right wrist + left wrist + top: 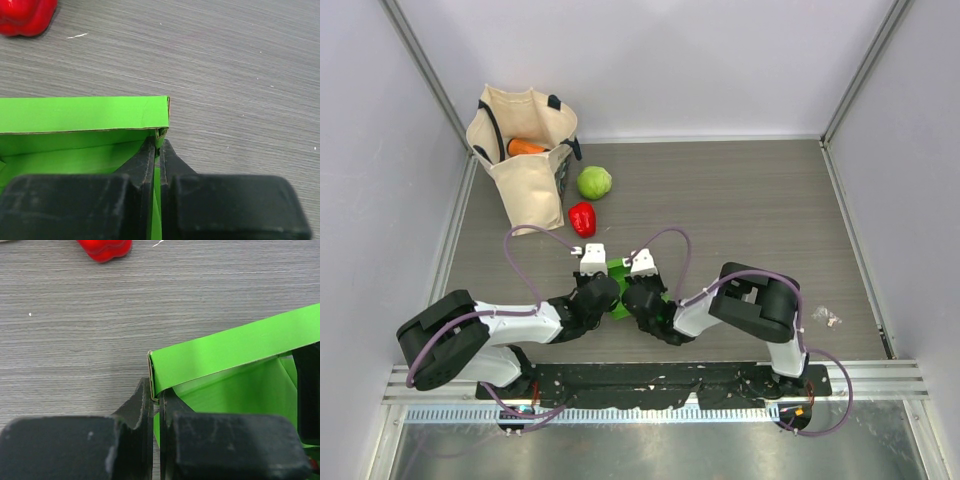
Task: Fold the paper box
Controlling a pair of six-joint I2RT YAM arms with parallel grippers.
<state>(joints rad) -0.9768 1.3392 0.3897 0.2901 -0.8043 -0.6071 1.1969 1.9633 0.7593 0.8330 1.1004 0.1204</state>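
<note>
Corner pinches decide this fold: with your left gripper (156,396) and right gripper (157,146) each clenched on one end of the raised wall of the paper box (85,114), lying on the table (240,75) between both arms, squeeze the creases squarely, never tugging apart.

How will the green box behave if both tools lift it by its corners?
The box looks like thin card, so it is probably light and floppy; it may sag between the left tool and right tool. Folded up along one crease, it could spring back flat. Pulling apart might tear it.
</note>
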